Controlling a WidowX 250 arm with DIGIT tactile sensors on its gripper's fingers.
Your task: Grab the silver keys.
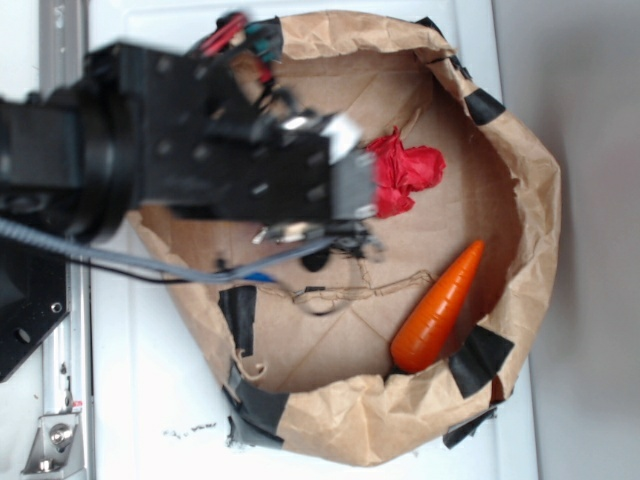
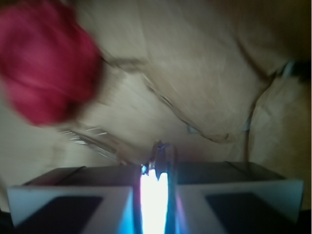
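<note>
In the wrist view my gripper (image 2: 156, 178) is shut, its two pale pads pressed close on a bright metal piece, the silver keys (image 2: 159, 152), whose tip sticks out past the jaws. From the exterior view the black arm reaches in from the left over the brown paper nest, and the gripper (image 1: 348, 205) hangs above its floor. A small dark and silver tangle, the keys (image 1: 335, 240), shows just under it. Most of the bunch is hidden by the jaws and by glare.
A crumpled red cloth (image 1: 405, 175) (image 2: 46, 63) lies beside the gripper. An orange carrot (image 1: 440, 305) lies at the lower right of the nest. The taped paper wall (image 1: 540, 200) rings everything. A grey cable (image 1: 150, 262) trails from the arm.
</note>
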